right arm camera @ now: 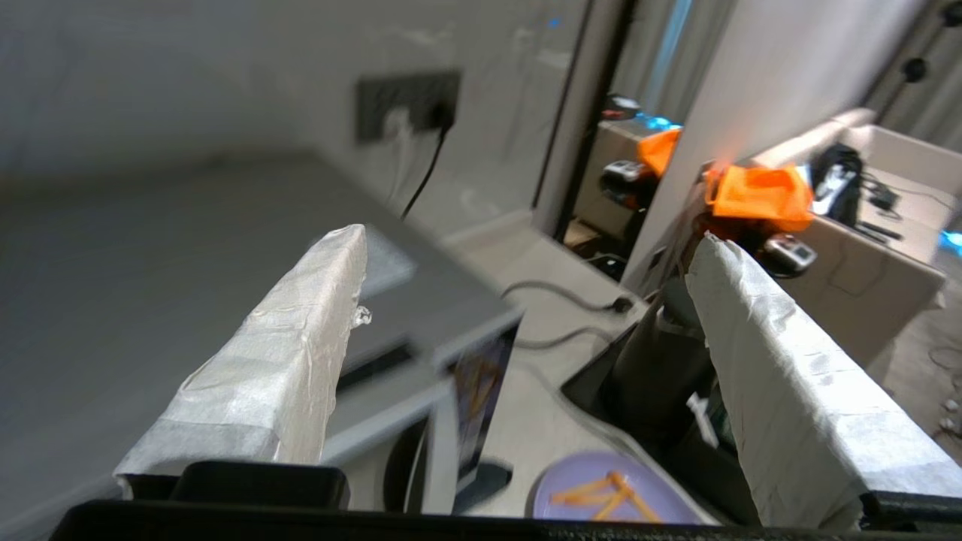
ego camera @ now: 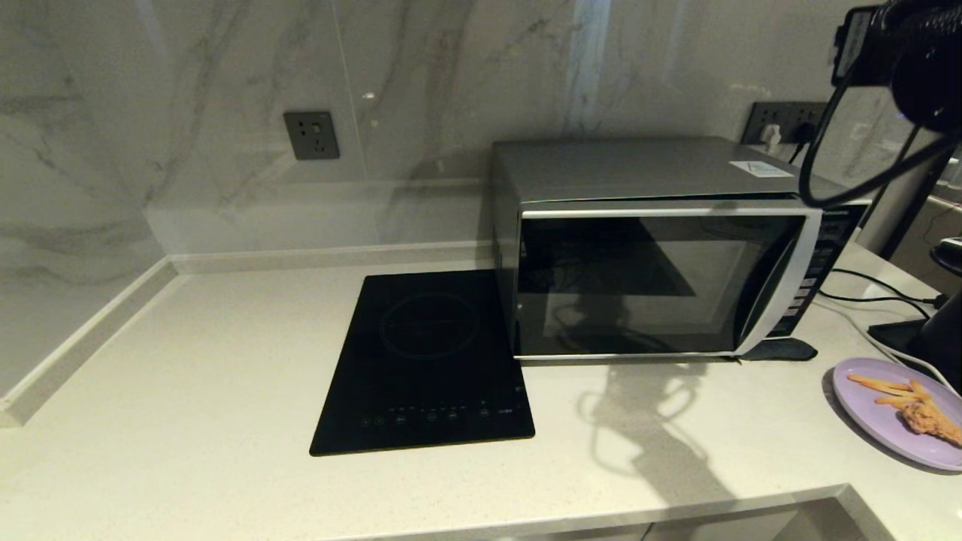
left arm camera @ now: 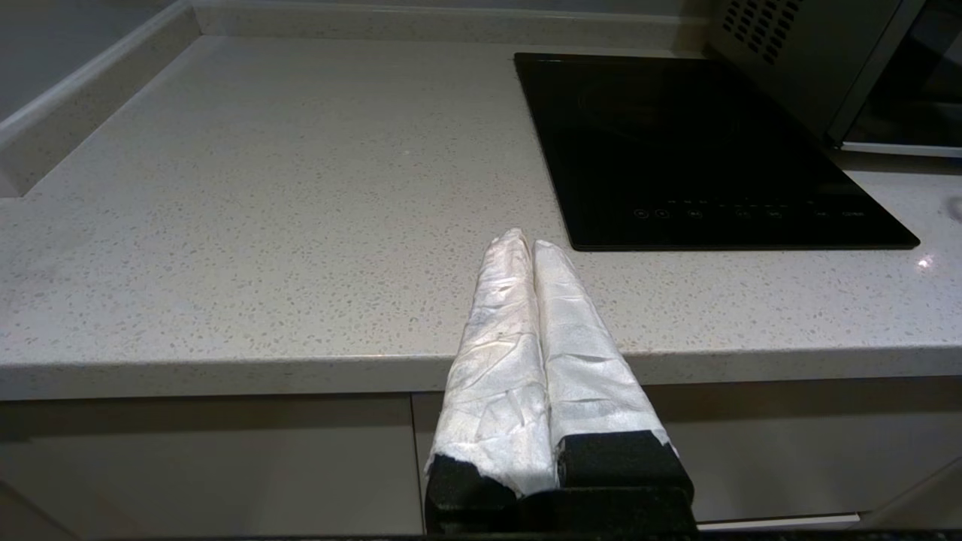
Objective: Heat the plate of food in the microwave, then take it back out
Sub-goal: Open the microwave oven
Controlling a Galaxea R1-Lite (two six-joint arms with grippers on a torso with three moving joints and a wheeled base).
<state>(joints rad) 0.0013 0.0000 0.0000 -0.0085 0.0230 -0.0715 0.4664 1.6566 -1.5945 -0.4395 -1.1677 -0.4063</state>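
Observation:
The silver microwave (ego camera: 661,248) stands on the counter with its dark glass door slightly ajar. To its right, near the counter's right end, the lavender plate of food (ego camera: 864,406) lies flat with orange fries and a brown chicken piece. My right arm (ego camera: 917,60) hangs high above the microwave's right side. In its wrist view the right gripper (right arm camera: 530,239) is open and empty, above the microwave top (right arm camera: 225,263), with the plate (right arm camera: 571,481) far below. My left gripper (left arm camera: 526,242) is shut on nothing, parked in front of the counter edge.
A flat black induction cooktop (ego camera: 428,361) lies directly left of the microwave. Black and white cables (ego camera: 879,293) and a dark appliance (ego camera: 939,330) crowd the space behind the plate. A wall socket (ego camera: 311,135) sits on the marble backsplash.

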